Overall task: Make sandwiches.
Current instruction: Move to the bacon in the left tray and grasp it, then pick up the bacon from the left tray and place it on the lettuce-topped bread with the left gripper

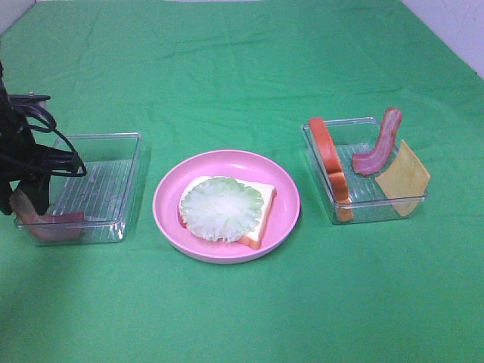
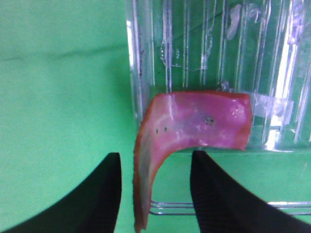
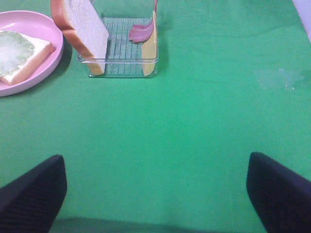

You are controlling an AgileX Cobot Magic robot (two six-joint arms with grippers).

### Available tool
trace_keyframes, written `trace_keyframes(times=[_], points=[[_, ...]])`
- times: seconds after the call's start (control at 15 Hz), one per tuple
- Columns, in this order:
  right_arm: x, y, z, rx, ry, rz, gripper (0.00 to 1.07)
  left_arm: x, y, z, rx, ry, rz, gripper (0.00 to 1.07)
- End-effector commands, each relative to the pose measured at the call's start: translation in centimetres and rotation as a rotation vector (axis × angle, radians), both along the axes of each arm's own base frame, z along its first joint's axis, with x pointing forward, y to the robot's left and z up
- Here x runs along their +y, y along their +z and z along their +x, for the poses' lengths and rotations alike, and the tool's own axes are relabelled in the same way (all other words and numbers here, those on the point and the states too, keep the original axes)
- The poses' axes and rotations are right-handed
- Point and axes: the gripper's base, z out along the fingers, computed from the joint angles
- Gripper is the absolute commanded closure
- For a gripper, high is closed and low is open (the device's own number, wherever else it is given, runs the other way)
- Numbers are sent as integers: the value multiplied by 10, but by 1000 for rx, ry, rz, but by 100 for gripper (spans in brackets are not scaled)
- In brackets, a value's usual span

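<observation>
Straddling the bacon strip (image 2: 194,119) draped over the rim of a clear tray (image 2: 133,73), the left gripper (image 2: 155,160) stands open, unclamped. The right gripper (image 3: 155,156) hangs wide open, empty.

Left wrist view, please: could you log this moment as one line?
left gripper open, fingers straddling bacon at edge of left tray | right gripper open, empty | plate: bread, lettuce

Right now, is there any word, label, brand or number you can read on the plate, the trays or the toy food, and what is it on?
No readable text in any view.
Round pink plate, clear plastic left tray, clear plastic right tray: plain, no print.
Pinkish-red bacon strip: only small dark specks, not letters.
</observation>
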Motion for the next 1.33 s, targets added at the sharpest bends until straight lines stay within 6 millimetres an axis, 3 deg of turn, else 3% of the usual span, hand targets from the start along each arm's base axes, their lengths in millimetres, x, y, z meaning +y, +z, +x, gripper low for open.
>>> trace_keyframes(times=[0.07,0.33,0.47,1.33], points=[[0,0,-4,-39,-7,-1,11,2,-1,-1,6,1,11,78],[0,0,-4,-39,-7,-1,11,2,-1,3,-37,-1,12,101],[0,0,-4,-39,-7,-1,11,1,-1,3,-42,-1,11,106],[0,0,-4,-39,-7,-1,11,2,-1,1,-20,6,13,107]])
